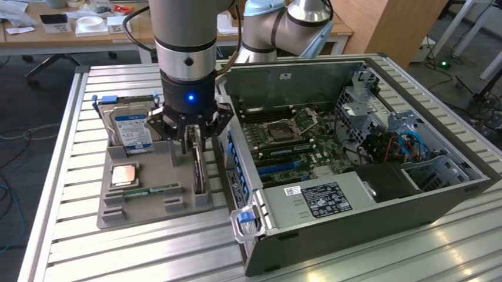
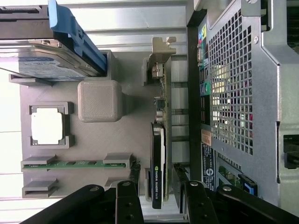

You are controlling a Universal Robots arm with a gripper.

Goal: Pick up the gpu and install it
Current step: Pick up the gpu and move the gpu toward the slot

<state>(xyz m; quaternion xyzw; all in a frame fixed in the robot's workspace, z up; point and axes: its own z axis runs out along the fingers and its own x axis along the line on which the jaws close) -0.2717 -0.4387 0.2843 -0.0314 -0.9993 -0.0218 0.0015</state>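
Both jaws stand wide open, holding nothing, directly over the gpu (image 1: 197,176), which stands on edge in the grey tray (image 1: 153,214), left of centre in the exterior view, its long axis running between them.

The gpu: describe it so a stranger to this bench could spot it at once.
Beside the open computer case, on the exterior view's left, sits a grey parts tray. The gpu stands on edge along the tray's side nearest the case, under the gripper. Unlike the blue-labelled hard drive and the RAM stick, it has a dark cooler and silver end bracket.
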